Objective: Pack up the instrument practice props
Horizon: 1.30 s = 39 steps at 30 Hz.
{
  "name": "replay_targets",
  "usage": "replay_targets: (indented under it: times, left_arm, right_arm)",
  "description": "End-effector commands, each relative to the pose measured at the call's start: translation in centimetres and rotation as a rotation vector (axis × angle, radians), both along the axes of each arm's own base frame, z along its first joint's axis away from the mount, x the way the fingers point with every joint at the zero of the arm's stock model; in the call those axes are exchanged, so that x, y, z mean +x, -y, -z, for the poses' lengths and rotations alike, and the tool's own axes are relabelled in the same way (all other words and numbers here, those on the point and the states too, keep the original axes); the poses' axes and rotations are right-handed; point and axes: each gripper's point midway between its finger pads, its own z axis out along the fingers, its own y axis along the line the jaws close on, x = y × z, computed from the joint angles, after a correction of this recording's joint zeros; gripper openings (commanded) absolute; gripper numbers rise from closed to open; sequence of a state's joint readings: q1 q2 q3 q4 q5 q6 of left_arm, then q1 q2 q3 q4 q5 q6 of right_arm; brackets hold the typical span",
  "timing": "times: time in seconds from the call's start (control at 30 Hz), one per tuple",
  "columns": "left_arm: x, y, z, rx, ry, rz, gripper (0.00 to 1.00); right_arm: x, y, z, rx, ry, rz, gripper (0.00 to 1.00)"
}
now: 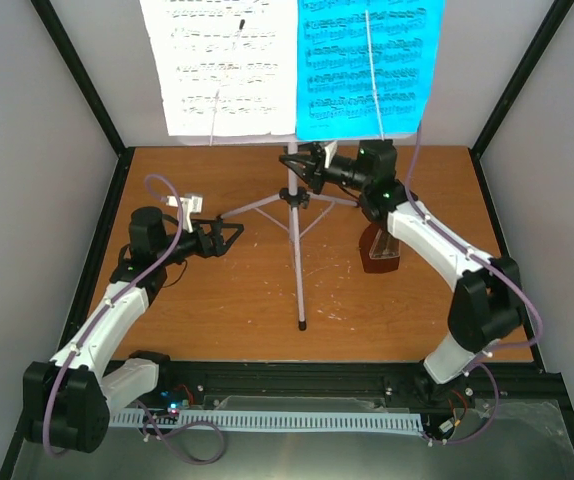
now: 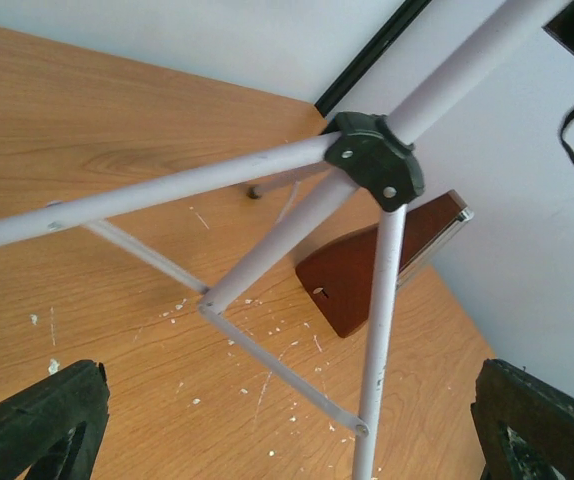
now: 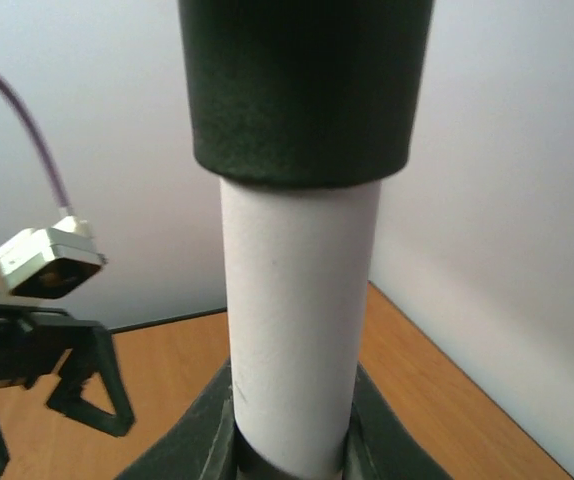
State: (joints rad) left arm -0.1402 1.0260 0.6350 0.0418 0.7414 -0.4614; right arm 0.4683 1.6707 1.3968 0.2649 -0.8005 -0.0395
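The music stand [image 1: 297, 240] stands mid-table on its tripod. Its desk carries white sheet music [image 1: 222, 65] on the left and a teal booklet [image 1: 367, 65] on the right. My right gripper [image 1: 303, 168] is shut on the stand's white pole [image 3: 302, 300], just under a black collar [image 3: 302, 90], with a finger pressed on each side. My left gripper [image 1: 229, 238] hangs open just left of the tripod's left leg, touching nothing. In the left wrist view its fingertips [image 2: 37, 425] frame the tripod hub [image 2: 372, 160]. The brown metronome [image 1: 380, 250] stands right of the tripod, under my right forearm.
Grey walls with black corner posts [image 1: 87, 80] close in the wooden table [image 1: 227, 310] at the back and sides. The tripod's legs and thin braces [image 2: 277, 365] spread over the middle of the table. A black rail [image 1: 297, 375] runs along the near edge.
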Motion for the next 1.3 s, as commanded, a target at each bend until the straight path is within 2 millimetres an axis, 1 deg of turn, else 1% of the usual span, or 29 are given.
replay_targets:
  times: [0.0, 0.03, 0.1, 0.17, 0.3, 0.43, 0.5, 0.57, 0.63, 0.67, 0.73, 0.77, 0.83, 0.9, 0.97, 1.07, 1.17, 1.2, 1.27]
  left_arm:
    - [0.3, -0.4, -1.9, 0.024, 0.068, -0.012, 1.00]
    - [0.3, -0.4, -2.0, 0.026, 0.072, -0.015, 0.99]
    - [0.2, -0.5, -2.1, 0.029, 0.076, -0.020, 1.00]
    - [0.1, -0.5, -2.2, 0.031, 0.079, -0.020, 0.99]
    - [-0.2, -0.4, -2.7, 0.023, 0.089, -0.014, 1.00]
    - [-1.0, -0.2, -4.2, 0.006, 0.130, 0.010, 0.99]
    - [-1.3, -0.5, -5.0, 0.002, 0.149, -0.012, 0.99]
    - [-1.7, -0.8, -6.1, -0.003, 0.177, -0.032, 0.99]
    - [-2.3, -1.0, -7.2, -0.011, 0.202, -0.045, 0.99]
    - [-2.5, -1.1, -7.7, -0.015, 0.211, -0.050, 0.99]
    - [-3.1, -1.2, -8.8, -0.021, 0.226, -0.048, 0.99]
    - [-3.3, -1.1, -9.3, -0.023, 0.231, -0.045, 0.99]
    - [-3.6, -1.0, -10.7, -0.029, 0.250, -0.032, 0.99]
    - [-4.0, -0.9, -12.1, -0.031, 0.275, -0.021, 0.99]
    - [-4.3, -0.9, -13.6, -0.032, 0.302, -0.016, 1.00]
    - [-4.6, -1.0, -16.1, -0.035, 0.346, -0.017, 1.00]
    - [-4.6, -1.0, -18.2, -0.044, 0.377, -0.018, 0.99]
    - [-4.5, -0.8, -18.9, -0.048, 0.385, -0.008, 1.00]
    - [-4.3, -0.4, -19.9, -0.062, 0.386, 0.019, 0.99]
  right_arm:
    - [3.1, 4.9, 0.0, 0.022, -0.021, 0.387, 0.03]
    - [3.1, 5.6, -0.5, 0.037, -0.014, 0.429, 0.03]
    - [3.3, 6.4, -0.4, 0.052, -0.018, 0.484, 0.03]
    - [3.4, 6.4, -0.2, 0.059, -0.023, 0.503, 0.03]
    - [3.9, 5.6, 0.9, 0.071, -0.060, 0.532, 0.03]
    - [3.7, 3.4, 1.5, 0.097, -0.071, 0.512, 0.03]
    - [3.7, 2.1, 1.8, 0.093, -0.076, 0.492, 0.03]
    - [3.9, 1.4, 2.0, 0.090, -0.089, 0.477, 0.04]
    - [3.9, 1.3, 2.3, 0.091, -0.102, 0.472, 0.14]
    - [3.7, 1.3, 2.3, 0.088, -0.102, 0.470, 0.25]
    - [3.2, 1.6, 2.5, 0.077, -0.101, 0.472, 0.52]
    - [2.9, 1.9, 2.7, 0.070, -0.100, 0.474, 0.61]
    - [2.2, 2.5, 3.1, 0.060, -0.102, 0.476, 0.75]
    - [1.4, 3.0, 3.7, 0.049, -0.114, 0.474, 0.83]
    - [0.6, 4.0, 4.5, 0.037, -0.138, 0.490, 0.87]
    - [-0.4, 6.9, 6.2, 0.039, -0.188, 0.548, 0.91]
    - [-0.7, 11.4, 7.8, 0.037, -0.272, 0.644, 0.93]
    - [-0.4, 13.5, 8.1, 0.036, -0.303, 0.694, 0.93]
    - [-0.5, 16.8, 8.7, 0.025, -0.357, 0.779, 0.94]
